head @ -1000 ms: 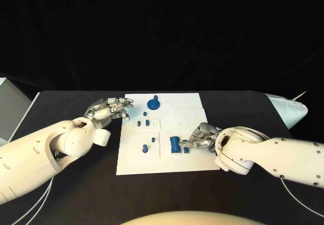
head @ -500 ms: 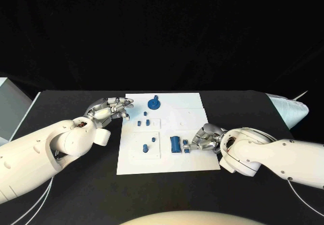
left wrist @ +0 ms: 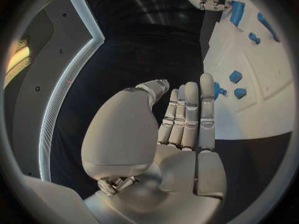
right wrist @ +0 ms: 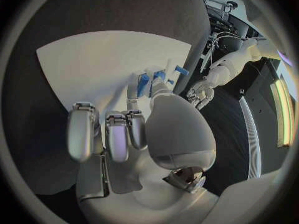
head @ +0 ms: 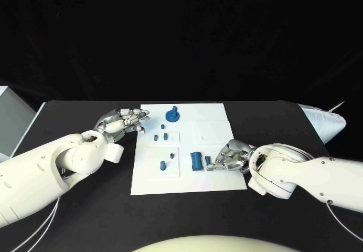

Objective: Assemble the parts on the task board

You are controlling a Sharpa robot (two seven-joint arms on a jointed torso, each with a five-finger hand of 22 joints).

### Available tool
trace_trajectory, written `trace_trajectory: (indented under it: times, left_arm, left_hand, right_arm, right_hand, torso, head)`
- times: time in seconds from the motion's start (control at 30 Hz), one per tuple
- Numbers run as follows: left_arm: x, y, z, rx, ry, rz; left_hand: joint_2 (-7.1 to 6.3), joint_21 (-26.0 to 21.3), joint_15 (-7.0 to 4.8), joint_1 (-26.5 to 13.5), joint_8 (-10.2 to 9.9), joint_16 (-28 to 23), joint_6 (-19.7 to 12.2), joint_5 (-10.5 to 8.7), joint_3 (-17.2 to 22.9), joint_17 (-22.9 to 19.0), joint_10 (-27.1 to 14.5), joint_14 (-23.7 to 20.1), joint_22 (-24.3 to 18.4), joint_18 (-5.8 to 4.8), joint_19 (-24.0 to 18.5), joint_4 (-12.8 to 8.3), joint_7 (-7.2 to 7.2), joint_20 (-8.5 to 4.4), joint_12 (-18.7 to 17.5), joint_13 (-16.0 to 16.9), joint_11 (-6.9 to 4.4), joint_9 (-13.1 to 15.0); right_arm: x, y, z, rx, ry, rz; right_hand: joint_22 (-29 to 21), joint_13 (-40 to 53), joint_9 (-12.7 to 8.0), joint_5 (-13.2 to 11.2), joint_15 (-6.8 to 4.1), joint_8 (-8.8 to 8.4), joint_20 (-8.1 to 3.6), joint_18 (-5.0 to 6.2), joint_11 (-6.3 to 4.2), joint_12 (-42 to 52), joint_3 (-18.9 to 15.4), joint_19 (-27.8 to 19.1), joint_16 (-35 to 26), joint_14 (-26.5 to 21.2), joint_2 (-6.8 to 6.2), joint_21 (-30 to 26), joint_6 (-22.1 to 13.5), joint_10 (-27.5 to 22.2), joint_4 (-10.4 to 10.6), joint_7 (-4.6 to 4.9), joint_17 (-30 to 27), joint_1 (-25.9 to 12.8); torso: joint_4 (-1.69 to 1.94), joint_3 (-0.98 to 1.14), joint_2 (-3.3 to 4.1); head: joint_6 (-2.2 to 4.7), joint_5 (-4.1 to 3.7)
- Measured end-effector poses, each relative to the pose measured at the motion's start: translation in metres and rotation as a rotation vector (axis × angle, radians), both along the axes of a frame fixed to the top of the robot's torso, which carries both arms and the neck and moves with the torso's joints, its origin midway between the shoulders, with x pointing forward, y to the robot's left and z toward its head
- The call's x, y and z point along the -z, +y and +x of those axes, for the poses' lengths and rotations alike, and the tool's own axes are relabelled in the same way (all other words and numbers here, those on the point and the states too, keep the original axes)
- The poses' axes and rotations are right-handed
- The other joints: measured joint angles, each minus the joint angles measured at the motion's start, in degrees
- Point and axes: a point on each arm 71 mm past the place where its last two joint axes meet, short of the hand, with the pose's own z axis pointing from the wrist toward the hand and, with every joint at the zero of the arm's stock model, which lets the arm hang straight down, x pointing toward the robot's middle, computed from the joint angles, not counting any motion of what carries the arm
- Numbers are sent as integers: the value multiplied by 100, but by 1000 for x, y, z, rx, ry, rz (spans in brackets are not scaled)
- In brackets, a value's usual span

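Note:
The white task board (head: 198,178) lies mid-table. On it are a round blue part (head: 172,115) at the far edge, small blue parts (head: 159,138) on the left side, and an upright blue block (head: 196,160). My right hand (head: 231,156) hovers over the board's right side. Its thumb and a finger are near a small blue part (head: 207,160) right beside the block; the right wrist view also shows this part (right wrist: 144,83) near them. My left hand (head: 121,124) hovers at the board's far left edge, holding nothing, and in the left wrist view its fingers (left wrist: 187,117) are straight.
A white bundled object (head: 323,122) lies at the table's right edge. A pale box (head: 10,119) stands off the left side. Bare black table (head: 91,210) surrounds the board.
My right hand has moved slightly nearer to me over the board, and the small blue part at its fingertips now stands next to the blue block. The left hand has barely moved.

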Motion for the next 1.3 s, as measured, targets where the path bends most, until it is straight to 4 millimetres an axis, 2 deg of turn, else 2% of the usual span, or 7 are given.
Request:
trace_trajectory:
  times: [0.2, 0.37, 0.6, 1.1, 1.3]
  left_arm:
    - [0, 0, 0, 0, 0, 0]
    - [0, 0, 0, 0, 0, 0]
    - [0, 0, 0, 0, 0, 0]
    - [0, 1, 0, 0, 0, 1]
    - [0, 0, 0, 0, 0, 1]
  left_hand:
    - [0, 0, 0, 0, 0, 0, 0, 0, 0, 0, 0, 0, 0, 0, 0, 0, 0, 0, 0, 0, 0, 0]
    - [0, 0, 0, 0, 0, 0, 0, 0, 0, 0, 0, 0, 0, 0, 0, 0, 0, 0, 0, 0, 0, 0]
    - [0, 0, 0, 0, 0, 0, 0, 0, 0, 0, 0, 0, 0, 0, 0, 0, 0, 0, 0, 0, 0, -1]
    - [0, -25, 0, 0, 0, 0, 0, 0, 24, -6, 0, 0, -12, 0, 42, 24, 0, 1, 22, -5, 0, 5]
    - [0, -25, 0, 0, 0, 0, 0, 0, 24, -6, 0, 0, -12, 0, 42, 24, 0, 1, 22, -5, 0, 5]
  right_arm:
    - [1, -1, 1, 0, 0, -4]
    - [2, 4, 3, -8, -3, -5]
    - [5, 8, 5, -15, -9, -15]
    - [9, 4, 9, 20, -37, -29]
    - [9, 3, 9, 22, -38, -27]
  right_hand:
    - [-1, 0, -16, -23, 0, 0, 0, 0, 0, 0, 0, 0, 0, 0, 150, 0, 0, 0, 0, 0, 0, 260]
    - [-1, 1, -41, -153, 0, 0, 0, 0, 0, 0, 0, 0, 0, 0, 191, 0, 0, 0, 0, 0, 0, 528]
    - [-1, 3, -62, -156, 1, -22, 0, 0, 0, 0, 50, 0, 0, 0, 218, 0, 4, 0, -17, 4, 0, 730]
    - [-2, 9, -77, -85, 1, -22, 0, 0, -17, 2, 56, 0, 0, 0, 274, 0, 86, -19, 10, -3, 0, 724]
    - [3, 8, -78, -152, 1, -22, 0, 0, -18, 1, 39, 0, 0, 0, 237, 0, 86, -19, 23, -3, 0, 686]
  torso:
    - [5, -7, -1]
    - [9, -6, -1]
    - [9, -6, -1]
    - [-2, -3, -3]
    - [-2, -3, -6]
  head:
    - [-8, -1]
    - [-19, 4]
    - [-36, 20]
    - [-37, 29]
    - [-29, 25]
